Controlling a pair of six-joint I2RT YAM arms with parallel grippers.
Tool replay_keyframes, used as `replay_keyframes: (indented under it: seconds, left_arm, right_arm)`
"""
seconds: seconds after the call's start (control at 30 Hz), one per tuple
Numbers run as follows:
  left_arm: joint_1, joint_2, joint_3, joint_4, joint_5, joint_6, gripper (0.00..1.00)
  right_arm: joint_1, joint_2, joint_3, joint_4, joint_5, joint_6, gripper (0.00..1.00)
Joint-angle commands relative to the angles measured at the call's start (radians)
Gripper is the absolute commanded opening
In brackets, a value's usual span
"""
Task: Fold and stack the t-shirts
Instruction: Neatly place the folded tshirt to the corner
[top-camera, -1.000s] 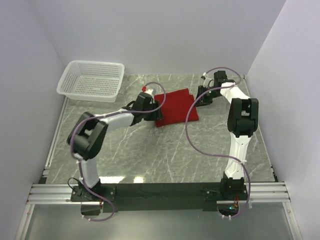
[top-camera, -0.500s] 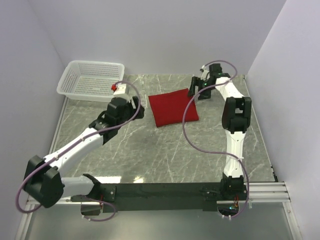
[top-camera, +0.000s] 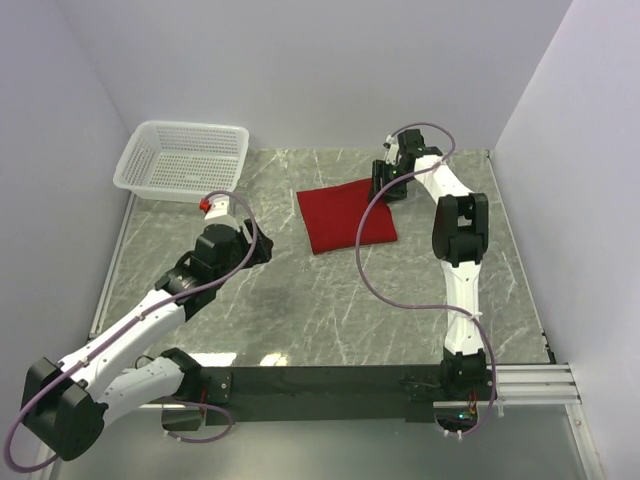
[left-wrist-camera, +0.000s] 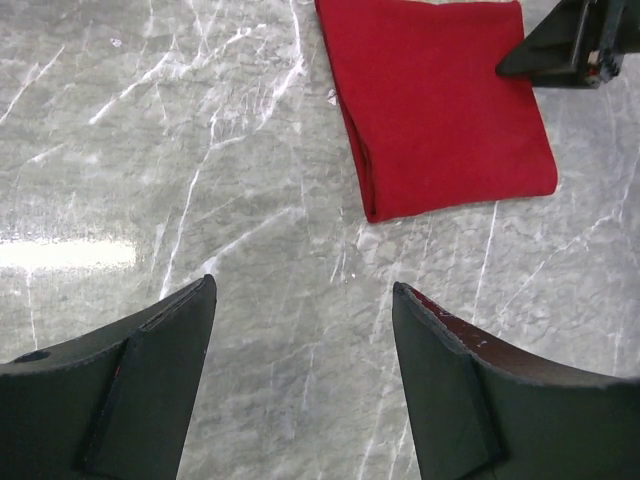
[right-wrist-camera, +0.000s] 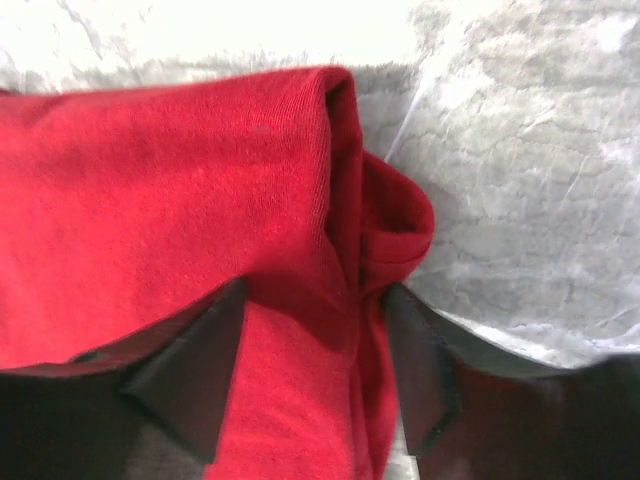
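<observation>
Step in hand: most likely tidying the last fold of the red t-shirt (top-camera: 345, 215), which already lies as a flat folded rectangle.
Shirt position: far middle of the marble surface (top-camera: 330, 310), well apart from the white mesh basket (top-camera: 178, 190) in the far left corner.
Right gripper (right-wrist-camera: 315, 300): jaws moderately apart, straddling a bunched roll of cloth at the shirt's far right corner. They are not clamped. Whether the pads press the fabric or hang just above it is hard to tell.
Left gripper (left-wrist-camera: 303, 288): jaws wide apart and holding nothing, over bare surface to the near left of the shirt and not touching it.
Next move calls for: the right jaws closing on that bunched corner and drawing it flat without dragging the layers beneath. After that the shirt needs a spot to start the stack.
</observation>
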Motion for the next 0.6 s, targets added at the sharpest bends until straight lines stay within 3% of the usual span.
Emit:
replay_keyframes:
  seconds: [0.0, 0.13, 0.33, 0.43, 0.57]
  left_arm:
    - [0.004, -0.03, -0.015, 0.003, -0.013, -0.029, 0.76]
    - [0.004, -0.033, -0.023, 0.005, 0.0, -0.042, 0.76]
    - [0.004, -0.043, -0.037, 0.003, 0.009, -0.051, 0.77]
    - [0.002, -0.053, -0.041, 0.005, 0.012, -0.051, 0.76]
    - [0.004, -0.062, -0.045, 0.006, 0.02, -0.049, 0.77]
  right_arm:
    - [0.025, -0.008, 0.003, -0.051, 0.017, -0.024, 0.61]
    - [0.038, -0.007, 0.01, -0.065, 0.032, -0.048, 0.43]
    - [0.048, 0.007, 0.021, -0.082, 0.018, -0.07, 0.25]
    - [0.029, 0.004, 0.015, -0.079, -0.006, -0.061, 0.0]
    - [-0.017, -0.05, -0.023, -0.059, 0.035, -0.062, 0.0]
